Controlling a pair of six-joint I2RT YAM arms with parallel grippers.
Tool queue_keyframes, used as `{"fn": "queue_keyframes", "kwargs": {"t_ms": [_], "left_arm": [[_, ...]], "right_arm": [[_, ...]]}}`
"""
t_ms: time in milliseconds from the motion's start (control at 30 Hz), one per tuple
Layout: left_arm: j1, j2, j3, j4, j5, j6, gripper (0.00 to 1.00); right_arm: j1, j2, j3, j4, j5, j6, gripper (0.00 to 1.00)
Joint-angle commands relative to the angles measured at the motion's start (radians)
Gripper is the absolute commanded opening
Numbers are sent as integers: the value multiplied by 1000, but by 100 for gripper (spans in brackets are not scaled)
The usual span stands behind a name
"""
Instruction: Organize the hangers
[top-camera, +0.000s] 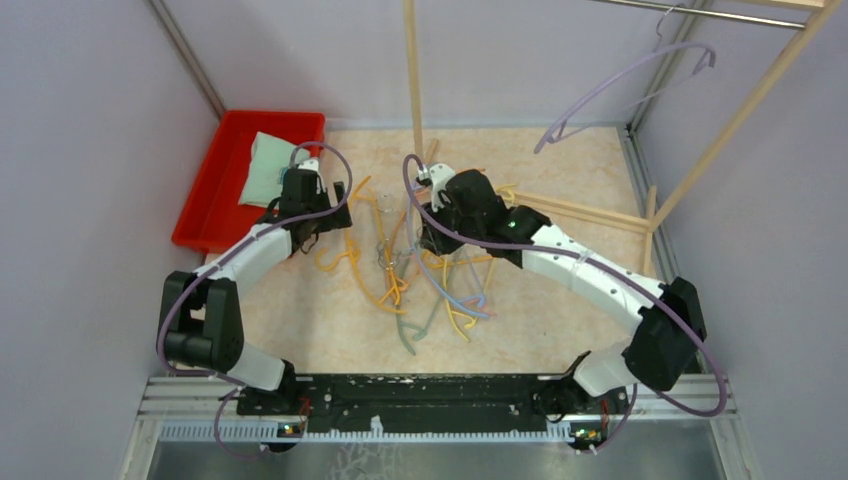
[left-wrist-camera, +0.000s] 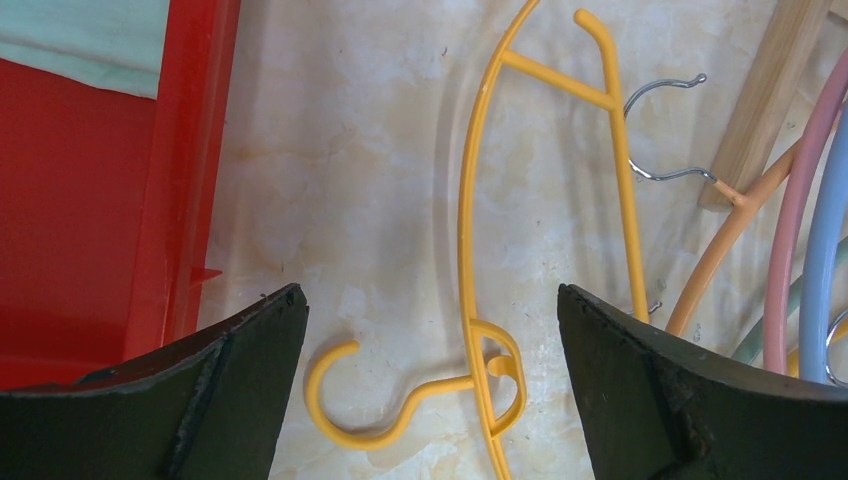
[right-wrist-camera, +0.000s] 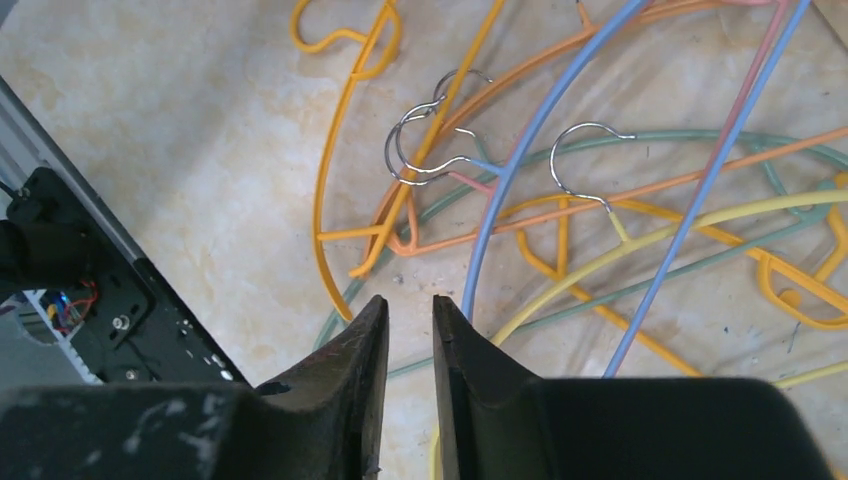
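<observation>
The top view shows both my arms reaching over the table (top-camera: 300, 320), with the hangers (top-camera: 420, 270) lying in a tangled heap between them. It alone shows a lavender hanger (top-camera: 640, 85) hooked on the rail (top-camera: 700, 12) at the far right, and the red bin (top-camera: 215, 190) with a cloth (top-camera: 270, 165) in it beside my left arm.

My left gripper (left-wrist-camera: 430, 300) is spread wide and holds nothing. Its camera shows what the top view blurs: a yellow hanger (left-wrist-camera: 463, 230) lying flat on the table right between my fingers, a pole (left-wrist-camera: 765, 90) end and more hangers off to the right.

My right gripper (right-wrist-camera: 409, 305) has its fingers drawn nearly together, a slim gap left. I see nothing in that gap; a blue hanger (right-wrist-camera: 520, 150) runs just beside one finger and passes behind it. I am not pinching anything. This camera also picks out several metal hooks (right-wrist-camera: 392, 150) bunched together in the heap.
</observation>
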Motion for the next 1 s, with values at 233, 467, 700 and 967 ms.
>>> {"fn": "queue_keyframes", "kwargs": {"t_ms": [233,467,700,967], "left_arm": [[1,-32,-33,14,0,-21,100],[1,-43,-28,2,-17,10,100],[1,-37,-23,1,-25,22,100],[1,-30,-21,6,-27,20,100]], "right_arm": [[21,175,-3,9,27,-20,48],[22,302,19,10,4,-27,37],[22,344,-7,38,-3,-26,34],[23,321,2,22,17,-33,0]]}}
